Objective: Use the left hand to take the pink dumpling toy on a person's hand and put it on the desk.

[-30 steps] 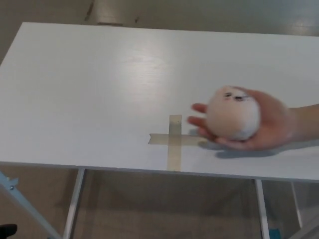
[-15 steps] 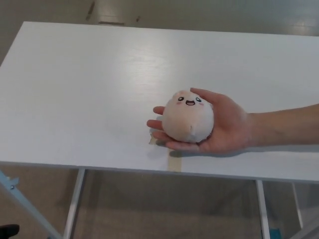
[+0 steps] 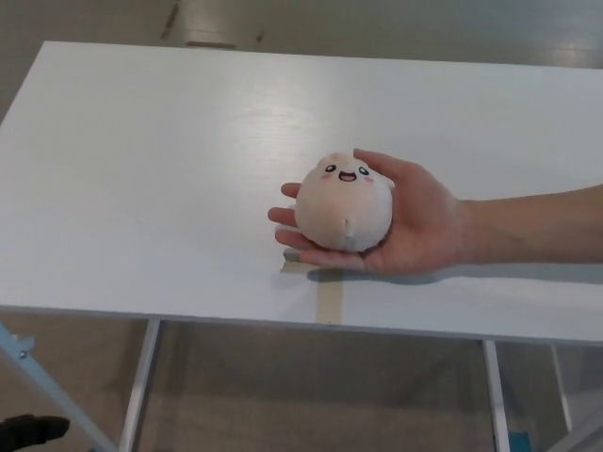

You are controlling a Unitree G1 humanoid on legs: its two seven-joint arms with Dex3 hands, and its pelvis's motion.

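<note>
A person's hand [image 3: 405,226] is cradling the pink dumpling toy [image 3: 345,201] above the tape cross [image 3: 325,294].
I am seeing only part of the left robot hand and none of the right, so I cannot tell their finger state.

**Open palm held over the counter**

A person's hand [image 3: 410,221] reaches in from the counter's [image 3: 141,188] right edge, palm up, fingers [image 3: 292,218] cupped, forearm level, near the front edge. Only part of the left robot hand is in view.
</note>
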